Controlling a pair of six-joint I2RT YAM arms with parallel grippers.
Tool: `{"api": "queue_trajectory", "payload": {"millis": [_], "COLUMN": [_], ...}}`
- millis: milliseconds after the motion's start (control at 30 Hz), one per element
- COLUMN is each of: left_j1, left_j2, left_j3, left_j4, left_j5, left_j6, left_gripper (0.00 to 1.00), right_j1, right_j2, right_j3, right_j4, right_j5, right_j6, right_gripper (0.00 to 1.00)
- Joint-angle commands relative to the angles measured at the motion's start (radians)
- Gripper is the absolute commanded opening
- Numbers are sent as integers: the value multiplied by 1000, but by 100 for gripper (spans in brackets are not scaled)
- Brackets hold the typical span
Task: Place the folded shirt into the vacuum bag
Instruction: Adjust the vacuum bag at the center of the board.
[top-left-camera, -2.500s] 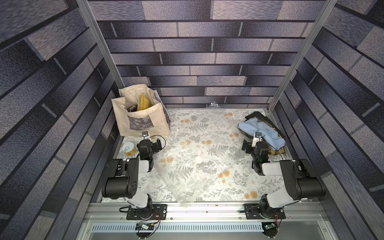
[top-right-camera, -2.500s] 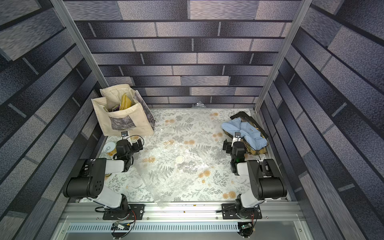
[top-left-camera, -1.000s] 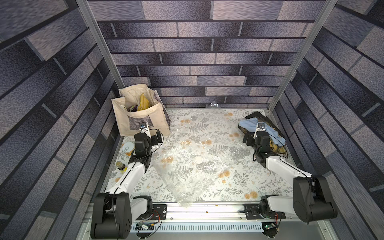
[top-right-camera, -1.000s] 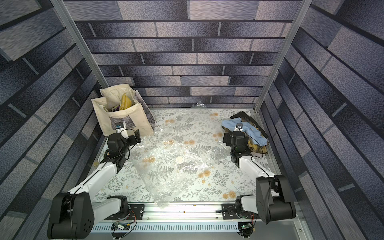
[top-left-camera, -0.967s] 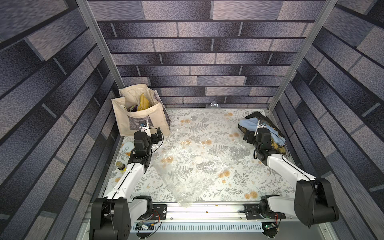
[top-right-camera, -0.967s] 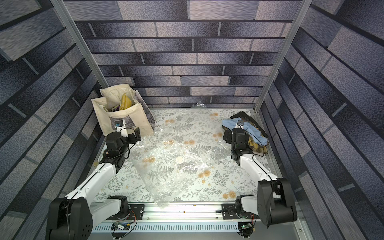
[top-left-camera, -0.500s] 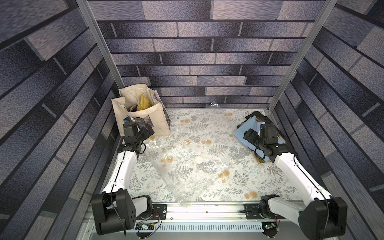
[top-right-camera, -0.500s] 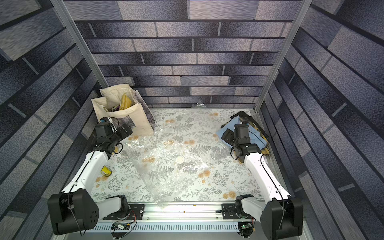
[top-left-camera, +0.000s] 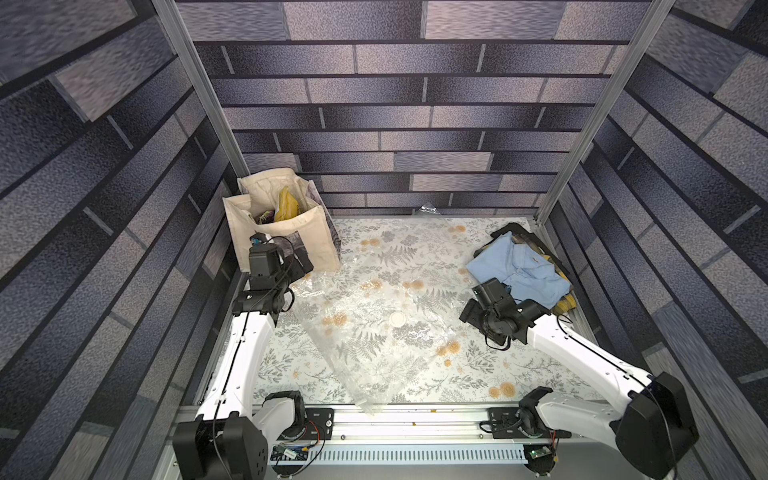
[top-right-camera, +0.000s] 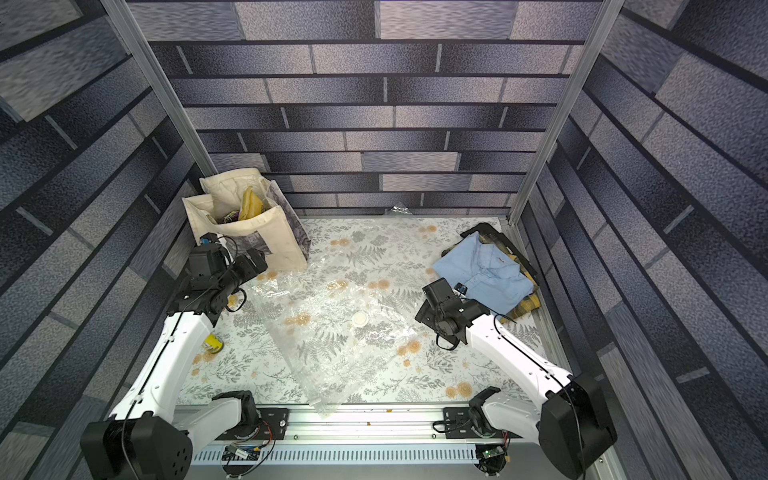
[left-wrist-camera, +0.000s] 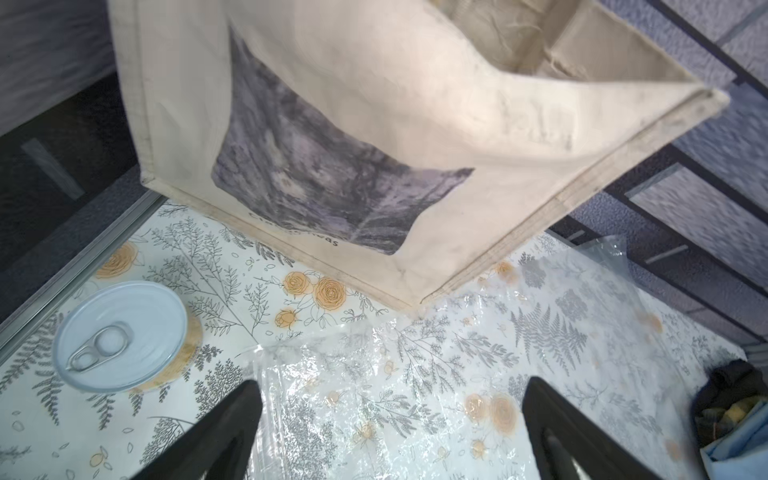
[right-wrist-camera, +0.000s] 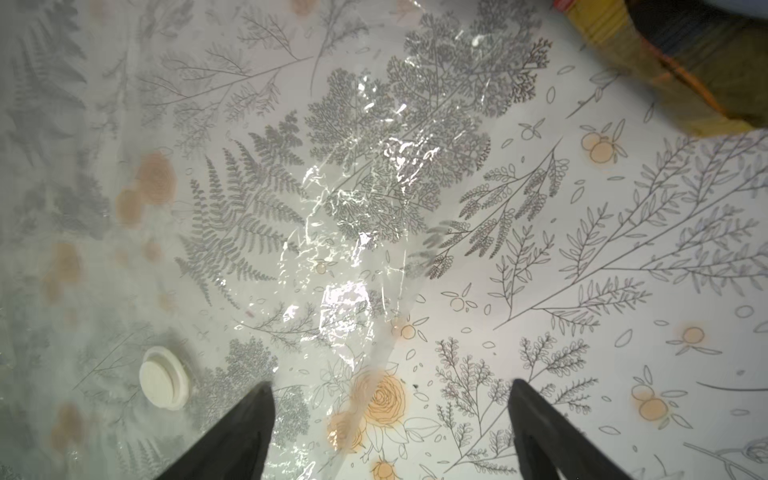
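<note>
Beside the vacuum bag (left-wrist-camera: 415, 395) — tote bag (left-wrist-camera: 374, 104) caption (left-wrist-camera: 295, 230), legible only "vas"

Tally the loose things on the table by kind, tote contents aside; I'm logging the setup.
Bags: 2 (vacuum bag, canvas tote)
Folded shirts: 1 (blue shirt)
Cloth beneath it: 1 (dark-and-yellow heap)
Cans: 1 (pull-tab can)
Bottles: 1 (small yellow bottle)
Total: 6

left tool (left-wrist-camera: 392, 382) raised, right tool (right-wrist-camera: 390, 382) swung off shirt (top-left-camera: 519, 270)
</note>
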Motion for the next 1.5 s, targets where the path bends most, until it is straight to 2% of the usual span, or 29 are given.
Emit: {"api": "queue_trajectory", "payload": {"millis": [0,67,100,233,367,400,467,567,700,833,967,1033,1200,1300,1467], "left_j1": [90,58,7,-295,-455,-476,-531,-598,-666,-741,-753,-749,-757,-770,-774], "left_j2": [4,13,19,57,77,78,81,107,148,142,81,26,-47,-55,-55], "left_j3": [5,28,50,108,76,58,11,-51,-123,-183,-242,-287,-323,-307,-249], "left_j4": [-29,-38,-66,-165,-179,-168,-125,-74,-41,-64,-120,-123,-122,-118,-128], "left_j5": [117,163,129,-100,-135,-123,-87,-43,19,57,89,131,215,230,207], "left_j6": [-103,-93,-65,63,70,59,28,-16,-96,-151,-183,-202,-216,-209,-192], "left_gripper": [100,100,100,100,100,100,99,97,94,93,93,93,93,94,95], "right_j1": [-46,-93,-113,-149,-153,-154,-152,-120,-30,54,125,173,203,206,192], "right_j2": [48,89,114,240,334,347,377,421,466,489,489,483,473,423,375], "right_j3": [-18,-33,-34,3,34,37,43,117,262,419,542,621,809,818,771], "right_j4": [50,131,169,262,306,319,359,322,197,71,-31,-84,-242,-226,-120], "right_j5": [-28,-67,-86,-95,-74,-69,-77,-67,-4,48,30,31,136,159,202], "right_j6": [38,39,36,33,53,50,35,-38,-158,-259,-393,-507,-820,-997,-1184], "right_gripper": [90,90,90,89,84,79,55,31,13,2,0,0,0,0,0]}}
